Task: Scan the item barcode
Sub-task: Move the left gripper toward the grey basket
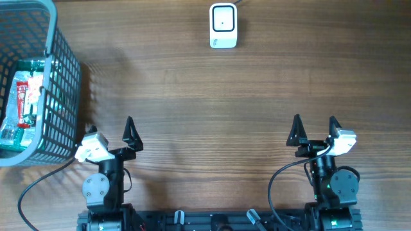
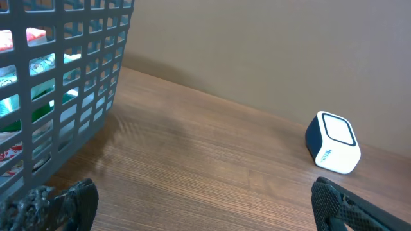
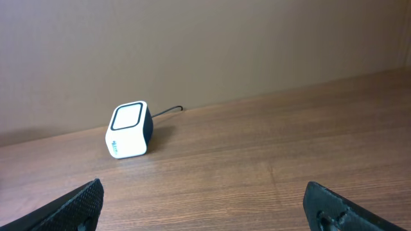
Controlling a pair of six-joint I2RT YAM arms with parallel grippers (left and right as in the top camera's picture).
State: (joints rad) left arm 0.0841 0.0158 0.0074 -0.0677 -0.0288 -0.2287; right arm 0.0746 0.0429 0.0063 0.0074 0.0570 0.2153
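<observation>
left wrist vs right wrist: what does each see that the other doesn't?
Only left wrist: the grey basket at far left with packaged items inside, and the open left tool. Only right wrist: the cable trailing behind the scanner toward the wall, and the open right tool. Both: the white scanner standing on the wooden table, with neither tool holding anything.
</observation>
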